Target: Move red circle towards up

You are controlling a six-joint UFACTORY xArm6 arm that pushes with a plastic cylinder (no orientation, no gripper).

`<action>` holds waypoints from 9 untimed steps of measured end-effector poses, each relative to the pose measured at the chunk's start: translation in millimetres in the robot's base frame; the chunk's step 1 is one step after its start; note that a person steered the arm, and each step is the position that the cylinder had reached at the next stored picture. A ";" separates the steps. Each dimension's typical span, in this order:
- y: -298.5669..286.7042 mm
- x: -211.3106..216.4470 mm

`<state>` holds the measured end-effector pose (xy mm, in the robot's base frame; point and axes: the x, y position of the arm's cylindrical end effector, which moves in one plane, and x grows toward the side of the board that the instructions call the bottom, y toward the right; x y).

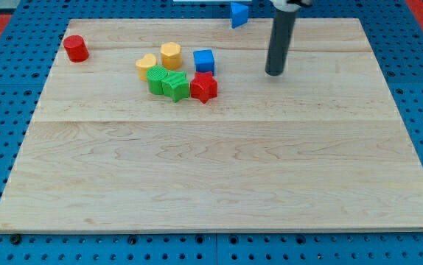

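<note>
The red circle (75, 48) is a short red cylinder near the top left corner of the wooden board (219, 177). My tip (274, 73) is the lower end of the dark rod, which comes down from the view's top. It rests on the board far to the right of the red circle, and to the right of the block cluster. It touches no block.
A cluster sits in the upper middle: a yellow heart (146, 65), a yellow hexagon (171, 55), a blue cube (204, 60), two green blocks (157, 79) (175, 85) and a red star (203, 87). A blue triangle (239, 13) lies at the top edge.
</note>
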<state>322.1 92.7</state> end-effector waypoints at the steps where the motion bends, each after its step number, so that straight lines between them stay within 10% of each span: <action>1: -22.5 -3.4; 6: -83.0 -55.7; 9: -293.4 -100.7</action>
<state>221.4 -200.8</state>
